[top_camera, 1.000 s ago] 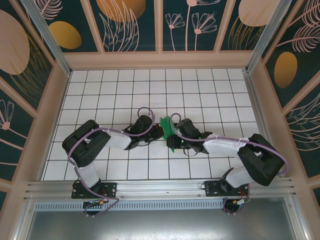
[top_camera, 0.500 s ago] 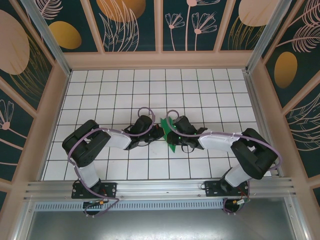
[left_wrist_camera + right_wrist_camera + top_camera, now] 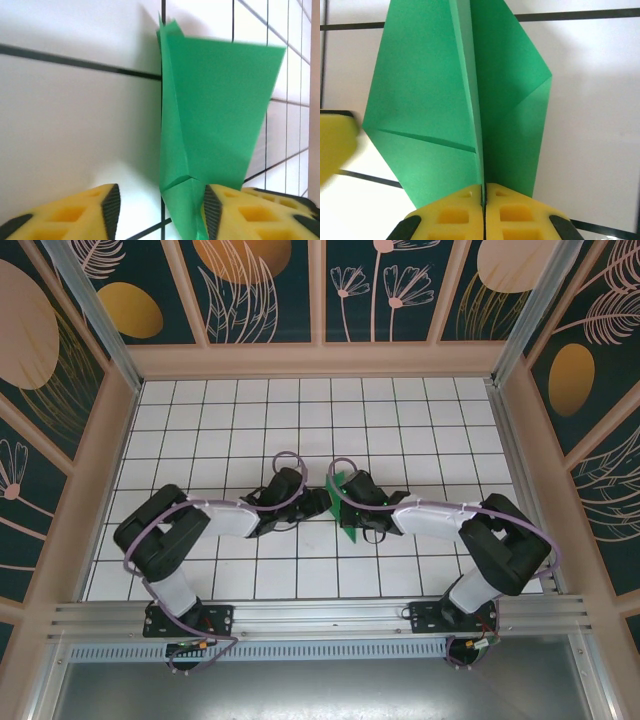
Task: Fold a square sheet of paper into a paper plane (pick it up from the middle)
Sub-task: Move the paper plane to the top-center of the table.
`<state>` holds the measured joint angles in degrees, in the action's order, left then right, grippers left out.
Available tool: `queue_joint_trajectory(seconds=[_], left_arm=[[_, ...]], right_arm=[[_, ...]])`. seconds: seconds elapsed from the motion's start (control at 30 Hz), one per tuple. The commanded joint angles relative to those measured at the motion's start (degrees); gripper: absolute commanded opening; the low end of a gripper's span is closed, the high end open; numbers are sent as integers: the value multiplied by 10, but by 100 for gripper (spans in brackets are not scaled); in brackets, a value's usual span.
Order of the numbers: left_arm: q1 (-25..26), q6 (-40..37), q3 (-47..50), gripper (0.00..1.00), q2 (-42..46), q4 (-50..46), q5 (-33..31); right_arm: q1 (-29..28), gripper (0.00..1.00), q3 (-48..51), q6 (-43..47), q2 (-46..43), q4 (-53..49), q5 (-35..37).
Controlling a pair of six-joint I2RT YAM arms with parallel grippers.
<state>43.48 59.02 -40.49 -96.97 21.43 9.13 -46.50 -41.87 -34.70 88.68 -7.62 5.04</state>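
The bright-green sheet of paper (image 3: 349, 531) is folded into a pointed plane shape with a centre ridge and stands on the tiles mid-table, between the two grippers. My right gripper (image 3: 484, 192) is shut on the ridge of the paper (image 3: 430, 100), and the wings spread out to either side. My left gripper (image 3: 157, 206) is open. The paper (image 3: 215, 100) hangs just inside its right finger (image 3: 212, 210), and the left finger (image 3: 111, 207) is well apart from it. In the top view the left gripper (image 3: 318, 502) and right gripper (image 3: 345, 506) face each other closely.
The white grid-tiled table (image 3: 300, 410) is walled by patterned panels at the back and sides. A metal rail (image 3: 320, 618) runs along the near edge over the arm bases. A yellow finger (image 3: 335, 145) of the left gripper sits close at the left of the right wrist view.
My left gripper has opened and let go of the paper. My right gripper has shut on the paper's centre ridge.
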Motion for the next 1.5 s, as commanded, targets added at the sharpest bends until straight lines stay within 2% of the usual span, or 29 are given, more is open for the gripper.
queue_joint_trajectory(seconds=[0.0,0.17,0.3,0.67,0.87,1.0,1.13,1.33,1.47], left_arm=[[-7,-17,-22,65,58,-96,-86],[-26,-4,-18,86,110,-181,-175],[-40,6,0,99,136,-192,-188],[-52,12,20,99,149,-201,-190],[-59,10,28,99,159,-215,-202],[-70,11,43,98,179,-226,-219],[-80,15,65,99,211,-237,-241],[-88,15,87,98,243,-245,-252],[-90,8,86,99,242,-249,-253]], right_arm=[[-2,7,-19,0,-15,-57,52],[-2,9,-27,-2,8,-56,47],[-1,13,-39,-8,35,-55,44],[-1,16,-54,-20,78,-59,44],[2,9,-71,-19,89,-65,47],[23,7,-157,27,112,-72,47],[67,6,-248,63,166,-59,37],[110,7,-366,98,255,-73,-8],[125,7,-406,107,292,-91,-10]])
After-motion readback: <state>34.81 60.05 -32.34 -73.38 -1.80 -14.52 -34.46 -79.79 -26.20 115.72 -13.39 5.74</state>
